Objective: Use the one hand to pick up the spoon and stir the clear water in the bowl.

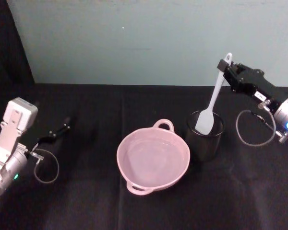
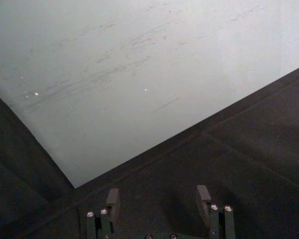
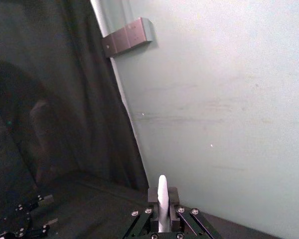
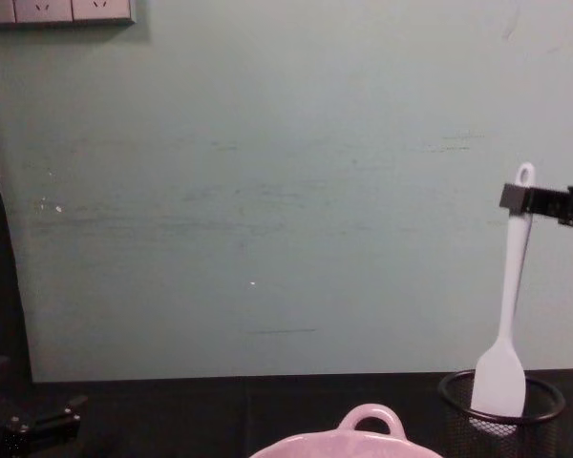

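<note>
Head view: my right hand [image 1: 229, 67] pinches the spoon [image 1: 210, 102] near its eyelet, blade now going down into the mesh cup [image 1: 204, 136] beside the bowl [image 1: 152, 157]. Swinging over too low, I'd tip that cup. My left hand [image 1: 62, 128] idles, fingers spread.

My right arm reaches in from the right side, its silver wrist low and its black body slanting up and inward. The right gripper [image 1: 225, 66] is clamped near the top of the spoon [image 1: 212, 103] handle, fingers pinched on it just below the eyelet. My left arm sits parked at the left edge of the table, with the left gripper [image 1: 62, 128] pointing forward and its fingers [image 2: 112, 198] spread apart, holding nothing.
</note>
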Motion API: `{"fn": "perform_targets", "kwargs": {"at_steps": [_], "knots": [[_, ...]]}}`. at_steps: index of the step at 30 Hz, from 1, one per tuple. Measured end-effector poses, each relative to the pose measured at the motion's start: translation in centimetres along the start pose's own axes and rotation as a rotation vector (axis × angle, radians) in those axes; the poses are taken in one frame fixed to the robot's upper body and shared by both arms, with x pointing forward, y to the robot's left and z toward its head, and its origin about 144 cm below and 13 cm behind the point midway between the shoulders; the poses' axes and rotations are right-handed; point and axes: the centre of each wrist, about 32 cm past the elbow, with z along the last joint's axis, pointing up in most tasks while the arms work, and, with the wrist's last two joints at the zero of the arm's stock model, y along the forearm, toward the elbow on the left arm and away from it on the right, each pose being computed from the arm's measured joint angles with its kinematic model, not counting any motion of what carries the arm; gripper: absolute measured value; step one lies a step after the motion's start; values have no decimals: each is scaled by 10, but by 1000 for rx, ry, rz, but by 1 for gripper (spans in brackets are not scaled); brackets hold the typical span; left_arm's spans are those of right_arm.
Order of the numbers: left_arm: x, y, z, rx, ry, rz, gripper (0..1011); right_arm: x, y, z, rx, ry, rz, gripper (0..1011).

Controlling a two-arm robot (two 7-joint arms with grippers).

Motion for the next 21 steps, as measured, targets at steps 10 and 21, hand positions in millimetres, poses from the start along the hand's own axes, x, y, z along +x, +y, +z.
{"fn": "perform_targets", "kwargs": {"at_steps": [10, 21], "knots": [[0, 0, 0, 0, 0, 0, 1005, 9, -3, -25, -3, 92, -18, 124], [0, 0, 0, 0, 0, 0, 1005, 19, -2, -41, -21, 161, -25, 124]]}}
